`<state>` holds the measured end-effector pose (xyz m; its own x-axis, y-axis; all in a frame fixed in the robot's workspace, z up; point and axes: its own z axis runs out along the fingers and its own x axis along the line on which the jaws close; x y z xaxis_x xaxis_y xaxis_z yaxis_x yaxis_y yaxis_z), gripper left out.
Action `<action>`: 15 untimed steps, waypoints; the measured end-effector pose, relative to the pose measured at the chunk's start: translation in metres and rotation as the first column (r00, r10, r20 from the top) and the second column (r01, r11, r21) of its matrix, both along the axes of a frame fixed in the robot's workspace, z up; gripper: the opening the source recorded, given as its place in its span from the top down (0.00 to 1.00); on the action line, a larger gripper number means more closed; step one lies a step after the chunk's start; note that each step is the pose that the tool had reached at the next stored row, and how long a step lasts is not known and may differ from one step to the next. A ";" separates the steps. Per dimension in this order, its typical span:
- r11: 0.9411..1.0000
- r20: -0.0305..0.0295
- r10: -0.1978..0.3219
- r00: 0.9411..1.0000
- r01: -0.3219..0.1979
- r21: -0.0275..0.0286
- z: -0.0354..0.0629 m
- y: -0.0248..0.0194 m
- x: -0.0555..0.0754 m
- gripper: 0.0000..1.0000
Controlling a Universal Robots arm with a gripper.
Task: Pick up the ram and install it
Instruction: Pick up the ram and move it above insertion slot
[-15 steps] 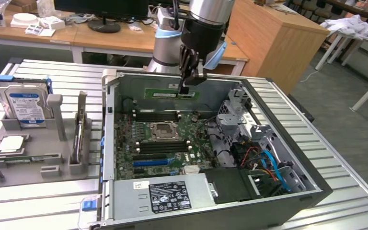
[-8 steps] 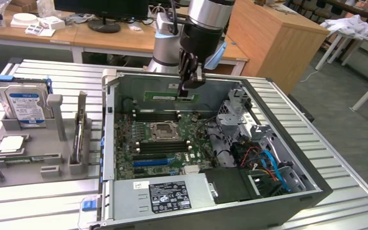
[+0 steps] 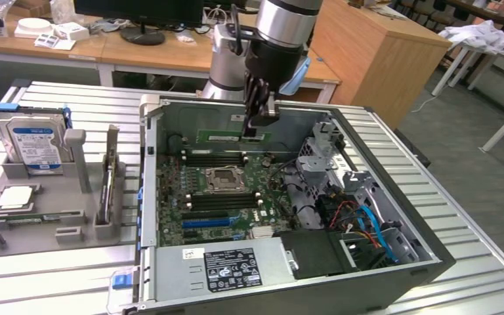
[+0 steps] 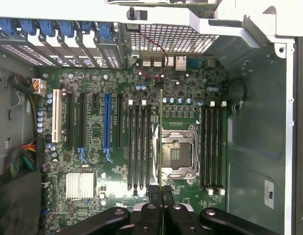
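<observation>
The ram (image 3: 228, 137), a long green stick, hangs level above the back of the open computer case (image 3: 427, 256). My gripper (image 3: 254, 130) is shut on it near its middle. In the wrist view the ram (image 4: 161, 142) shows edge-on as a thin line running out from my gripper (image 4: 161, 209). There it hangs above the motherboard (image 4: 92, 161), between one bank of black memory slots (image 4: 139, 147) and the CPU socket (image 4: 175, 154). A second bank of slots (image 4: 212, 147) lies on the socket's other side. Another similar stick (image 3: 108, 176) stands on edge in the grey holder (image 3: 24, 230).
At the exterior view's left the grey holder carries a silver hard drive with a blue label (image 3: 33, 141) and a square silver CPU chip (image 3: 16, 197). Inside the case sit a drive cage (image 3: 322, 154), cables (image 3: 366, 223) and the power supply (image 3: 226, 266). Desks stand behind.
</observation>
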<state>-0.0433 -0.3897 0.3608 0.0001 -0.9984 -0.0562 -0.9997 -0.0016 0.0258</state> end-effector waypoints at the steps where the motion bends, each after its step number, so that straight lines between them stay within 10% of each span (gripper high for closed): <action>1: 1.000 0.000 0.000 1.000 0.000 0.000 -0.0010 0.0000 0.000 0.88; 15: 1.000 0.000 0.000 1.000 0.000 0.000 -0.0119 0.0000 0.000 0.88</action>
